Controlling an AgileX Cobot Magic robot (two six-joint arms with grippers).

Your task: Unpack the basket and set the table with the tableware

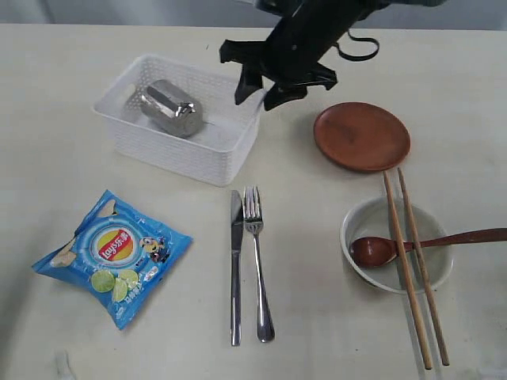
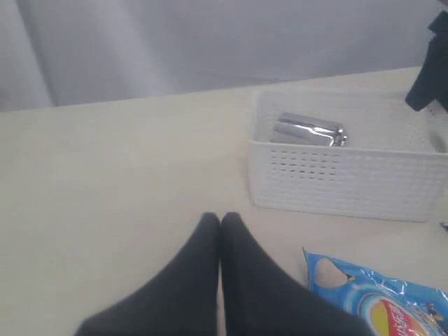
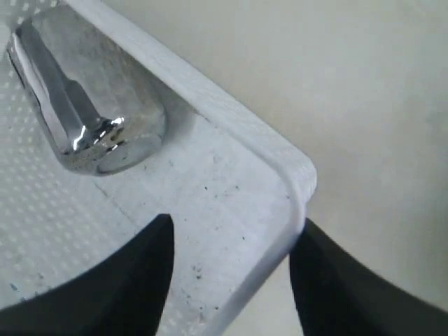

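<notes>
Basket (image 1: 170,154), white rectangular plastic with perforated lattice sides: stands on the pale beige surface (image 1: 333,340), in the upper left-centre of the exterior view. One item is inside it, a shiny steel cup (image 1: 172,108) lying on its side towards the basket's far left end.

Right fingers (image 1: 246,85): part open at the basket's right end. The right wrist view shows one finger over the basket floor and the other outside the wall, with the rim between them. They grip nothing. Contact with the wall cannot be confirmed. The cup is well apart from them.

Left fingers (image 2: 189,280): pressed together, tips meeting, holding nothing. In the left wrist view they sit above bare surface, with the basket ahead of them and the corner of the bag beside them.

Items on the surface outside the basket:
- Round reddish-brown plate (image 1: 362,136), just right of the basket, not touching it.
- Off-white bowl (image 1: 366,212), nearer the camera than the plate.
- Dark red-brown spoon (image 1: 372,250), its scoop in the bowl and its handle running out over the rim to the right.
- Two wooden chopsticks (image 1: 412,269), laid across the bowl over the spoon handle, their far ends at the plate's near edge.
- Steel knife (image 1: 235,269) and steel fork (image 1: 257,269), side by side in front of the basket, knife on the left.
- Blue chip bag (image 1: 111,257), flat, at the lower left.
</notes>
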